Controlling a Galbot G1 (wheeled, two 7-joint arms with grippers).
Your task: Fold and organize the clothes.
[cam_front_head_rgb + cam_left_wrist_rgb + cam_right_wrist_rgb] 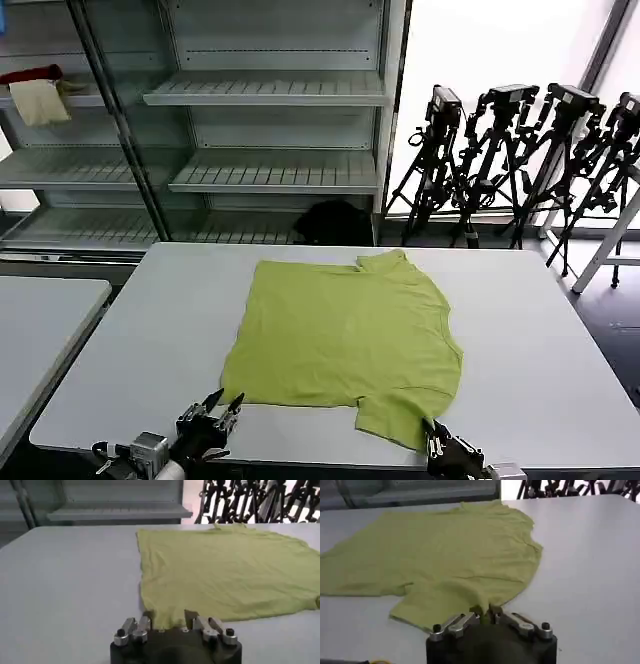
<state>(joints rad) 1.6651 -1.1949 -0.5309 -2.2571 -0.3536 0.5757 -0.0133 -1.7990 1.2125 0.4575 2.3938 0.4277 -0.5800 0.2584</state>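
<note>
A lime-green T-shirt (345, 335) lies spread flat on the pale table (150, 340), plain side up, collar toward the right. At the table's near edge my left gripper (224, 404) stands open at the shirt's near-left hem corner. In the left wrist view that corner (167, 615) lies between the spread fingers of the left gripper (168, 620). My right gripper (432, 433) is at the near sleeve. In the right wrist view the right gripper (484, 611) is shut on the edge of that sleeve (445, 605), with a fold of cloth pinched between its fingers.
Metal shelving (270, 90) stands behind the table, with a red cloth (30, 74) and a cream cloth (40, 102) on a shelf at the far left. Several black tripods (520, 160) stand at the back right. A second table (40, 320) adjoins on the left.
</note>
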